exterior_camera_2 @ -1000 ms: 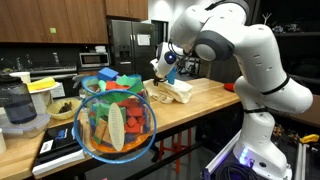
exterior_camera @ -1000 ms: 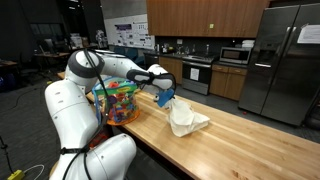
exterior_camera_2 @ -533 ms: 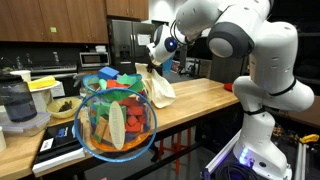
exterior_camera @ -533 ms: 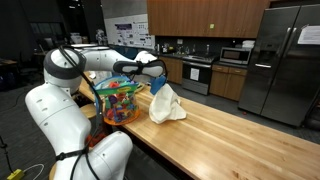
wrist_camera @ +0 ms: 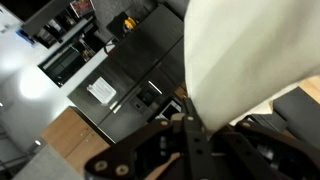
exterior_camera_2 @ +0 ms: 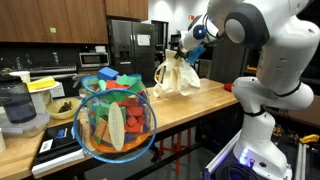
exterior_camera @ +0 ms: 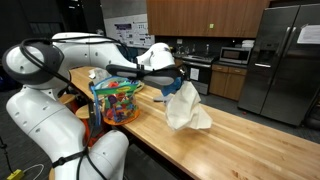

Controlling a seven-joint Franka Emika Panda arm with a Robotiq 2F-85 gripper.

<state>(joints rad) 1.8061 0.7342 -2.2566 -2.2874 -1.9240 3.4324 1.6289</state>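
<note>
One white cloth (exterior_camera: 187, 108) hangs from the pincer (exterior_camera: 173, 84), which is clamped together on a pinch of fabric near the cloth's upper edge. The wrist view shows the fingers (wrist_camera: 188, 145) closed on the cloth (wrist_camera: 240, 50) with no gap between them. In both exterior views the cloth (exterior_camera_2: 176, 76) is raised above the wooden desk (exterior_camera: 255, 145), near the clear bowl of coloured toys (exterior_camera: 117, 102). Its lower folds hang clear of the desk surface. Expect the cloth to be light, soft and limp: it will drape, swing and trail behind any motion rather than hold a shape. It is not fragile, but thin fabric can slide out of a shallow pinch. Take hold at a corner or a gathered fold, with several layers between the fingers, and route the hanging part away from the bowl.
</note>
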